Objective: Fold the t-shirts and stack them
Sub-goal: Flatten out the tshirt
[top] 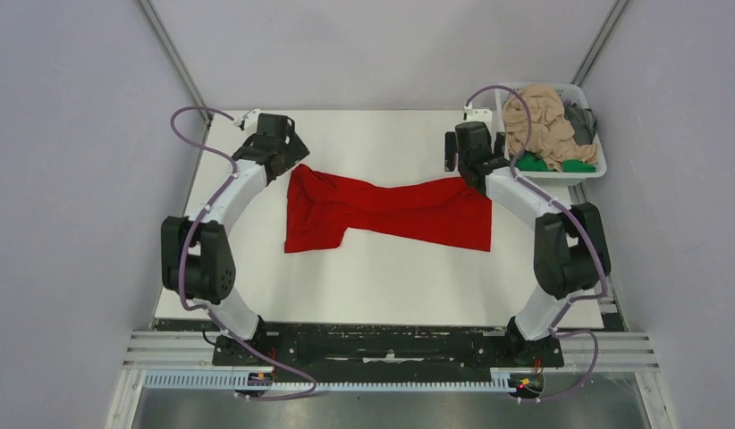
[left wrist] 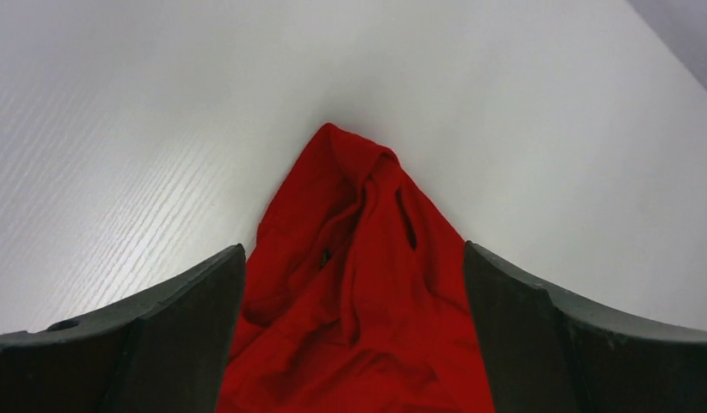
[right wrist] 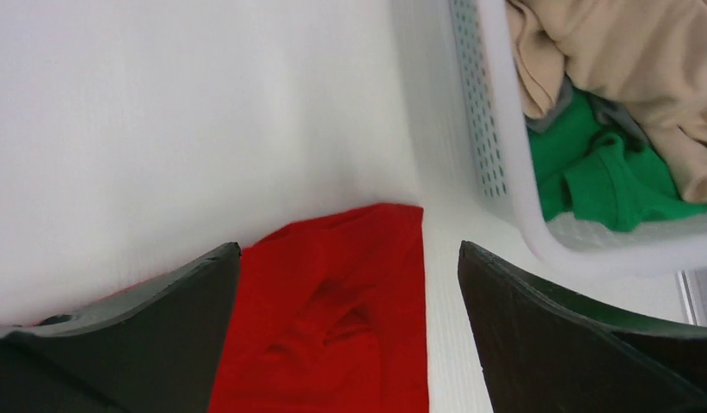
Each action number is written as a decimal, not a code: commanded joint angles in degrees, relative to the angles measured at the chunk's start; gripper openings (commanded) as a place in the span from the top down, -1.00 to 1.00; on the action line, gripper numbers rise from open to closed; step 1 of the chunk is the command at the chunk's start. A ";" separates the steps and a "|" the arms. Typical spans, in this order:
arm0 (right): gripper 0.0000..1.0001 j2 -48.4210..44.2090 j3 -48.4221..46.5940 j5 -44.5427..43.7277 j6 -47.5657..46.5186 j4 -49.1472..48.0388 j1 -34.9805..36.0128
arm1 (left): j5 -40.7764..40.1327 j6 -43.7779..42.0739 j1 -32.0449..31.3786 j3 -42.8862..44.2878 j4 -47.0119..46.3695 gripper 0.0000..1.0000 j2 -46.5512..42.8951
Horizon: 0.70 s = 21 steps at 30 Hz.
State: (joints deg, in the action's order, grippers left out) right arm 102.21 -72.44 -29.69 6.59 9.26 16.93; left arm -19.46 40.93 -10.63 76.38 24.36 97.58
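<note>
A red t-shirt (top: 382,210) lies stretched and crumpled across the white table (top: 382,277), between the two arms. My left gripper (top: 288,161) hangs over its left end, open, with bunched red cloth (left wrist: 354,292) lying loose between the wide-spread fingers (left wrist: 174,331). Over the shirt's right end my right gripper (top: 467,174) is open too, and a flat corner of the red shirt (right wrist: 341,318) lies under the gap, touched by neither finger (right wrist: 548,335). More t-shirts fill the basket: peach-beige (top: 543,125), green (top: 547,164) and dark grey (top: 581,121).
A white slotted basket (top: 596,170) stands at the table's far right corner, right beside my right gripper; its rim (right wrist: 539,232) shows close in the right wrist view. Grey walls enclose the table on three sides.
</note>
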 commanded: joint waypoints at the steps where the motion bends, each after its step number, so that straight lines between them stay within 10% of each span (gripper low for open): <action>1: -0.96 -12.92 10.29 1.58 6.48 -5.39 -0.70 | 3.51 0.22 -0.44 -4.02 5.46 -0.99 -8.11; 11: -0.96 -34.40 35.67 7.98 14.11 -16.49 -1.64 | 6.10 8.30 -0.62 -30.29 7.98 -0.99 -31.85; 21: -0.96 -36.21 37.54 9.47 12.29 -13.98 -1.81 | 9.95 7.08 -0.57 -34.71 11.95 -0.95 -29.05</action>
State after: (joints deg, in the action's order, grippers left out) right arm 67.35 -35.46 -21.67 19.03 -3.42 15.40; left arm -11.31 47.55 -11.11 41.74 36.88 66.63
